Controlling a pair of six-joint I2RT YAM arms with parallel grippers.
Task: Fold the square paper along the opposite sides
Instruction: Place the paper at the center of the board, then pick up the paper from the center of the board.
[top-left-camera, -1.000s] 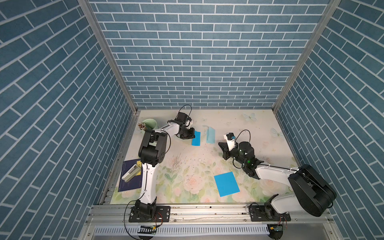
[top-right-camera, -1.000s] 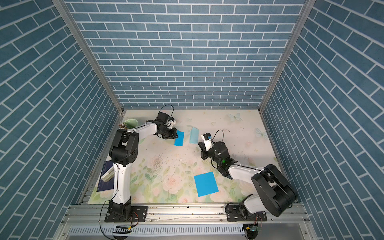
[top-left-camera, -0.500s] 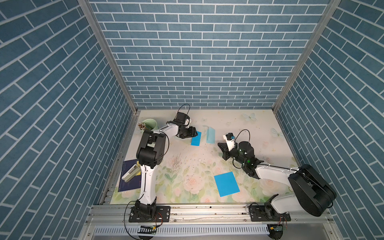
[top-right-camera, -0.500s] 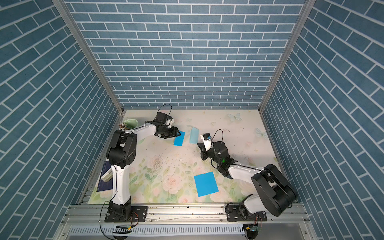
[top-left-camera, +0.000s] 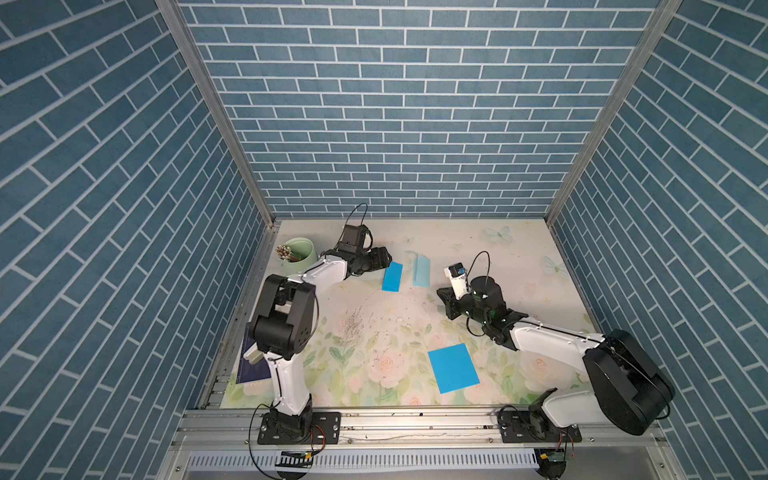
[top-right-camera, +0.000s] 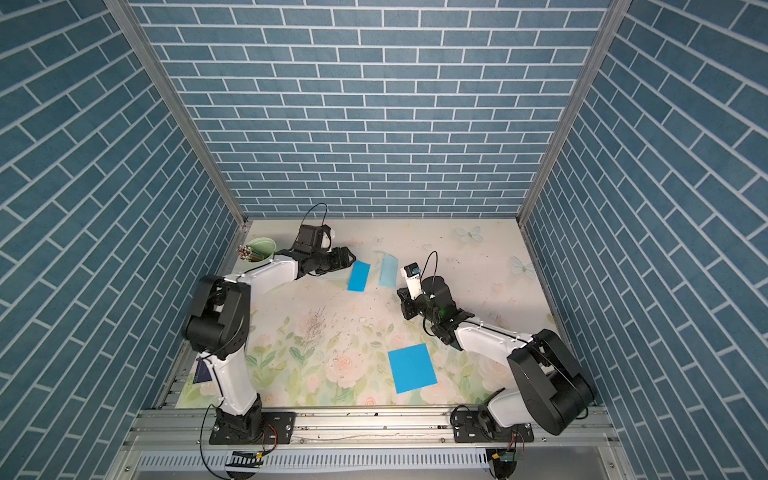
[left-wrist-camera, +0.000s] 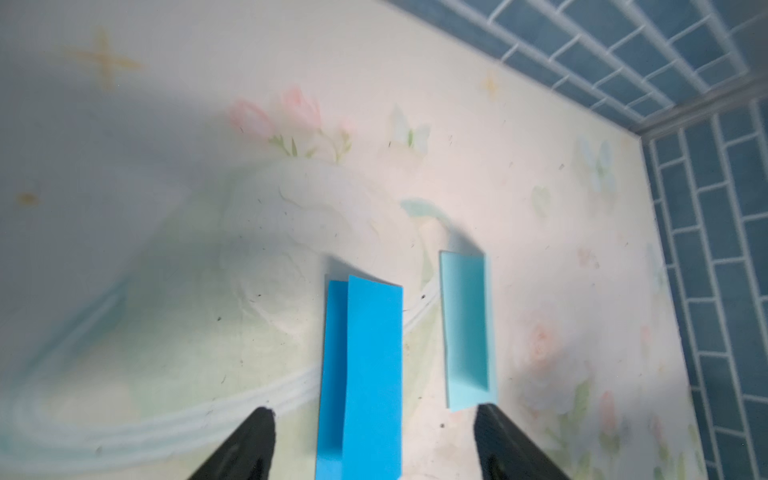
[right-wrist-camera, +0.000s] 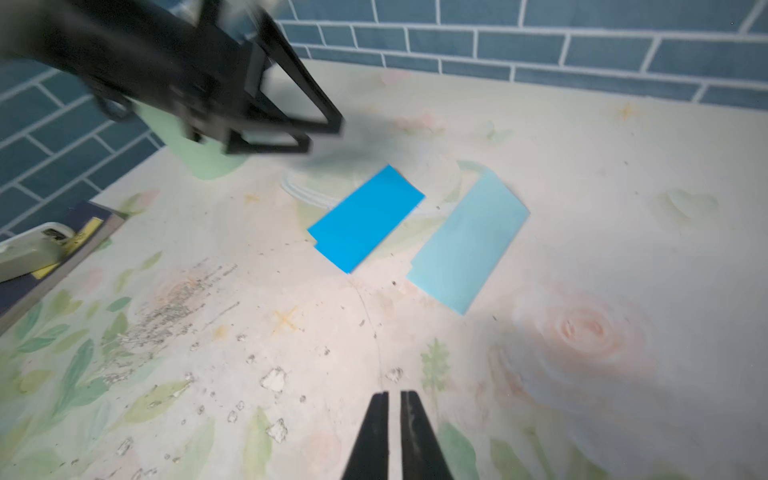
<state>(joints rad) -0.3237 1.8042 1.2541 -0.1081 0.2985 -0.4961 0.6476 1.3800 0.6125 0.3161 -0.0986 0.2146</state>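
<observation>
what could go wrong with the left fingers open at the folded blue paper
On the bright blue folded paper, the layers sit offset and the top one looks lifted, so it may spring open. The left fingers are well clear of the light blue folded paper; withdrawing is unlikely to nudge it.

The left folded paper (top-left-camera: 392, 276) is bright blue, the right folded paper (top-left-camera: 421, 271) pale blue, and the near flat sheet (top-left-camera: 453, 368) bright blue. The table (top-left-camera: 353, 374) is cream with pink roses and green leaves.
</observation>
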